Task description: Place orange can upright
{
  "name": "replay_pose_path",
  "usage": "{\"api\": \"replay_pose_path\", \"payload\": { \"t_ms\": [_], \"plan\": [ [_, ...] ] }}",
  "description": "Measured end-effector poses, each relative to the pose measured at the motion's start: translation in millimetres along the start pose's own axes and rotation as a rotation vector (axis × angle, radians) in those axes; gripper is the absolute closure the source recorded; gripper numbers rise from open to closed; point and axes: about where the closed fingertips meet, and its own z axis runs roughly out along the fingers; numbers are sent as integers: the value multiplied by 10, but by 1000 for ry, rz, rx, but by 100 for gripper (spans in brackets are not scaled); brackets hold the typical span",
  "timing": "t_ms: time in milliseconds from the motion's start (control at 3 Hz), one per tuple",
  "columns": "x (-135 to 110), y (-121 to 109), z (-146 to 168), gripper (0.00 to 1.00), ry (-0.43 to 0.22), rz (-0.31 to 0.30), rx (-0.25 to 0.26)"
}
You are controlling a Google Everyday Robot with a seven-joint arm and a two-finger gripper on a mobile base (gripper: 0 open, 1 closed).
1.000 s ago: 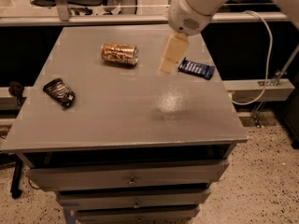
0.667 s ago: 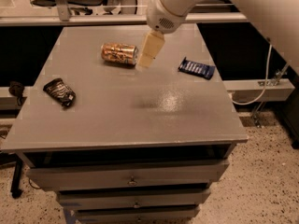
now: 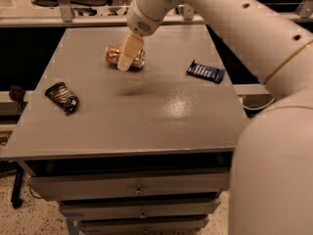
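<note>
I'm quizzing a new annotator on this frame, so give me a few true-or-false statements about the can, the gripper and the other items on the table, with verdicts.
1. The orange can lies on its side. True.
2. The gripper hangs over the blue candy bar. False: it is at the can, overlapping it in the camera view; the bar lies apart, further right in the picture.
3. The snack bag lies near the left edge of the table as pictured. True.
4. The can sits inside an open drawer. False: it lies on the tabletop, toward the far side.
</note>
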Motion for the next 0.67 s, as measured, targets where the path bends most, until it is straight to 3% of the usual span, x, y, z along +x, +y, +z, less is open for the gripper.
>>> {"api": "replay_pose_path", "payload": {
  "t_ms": [667],
  "plan": [
    [-32,-170,603,0,63,42,-47]
  ]
}}
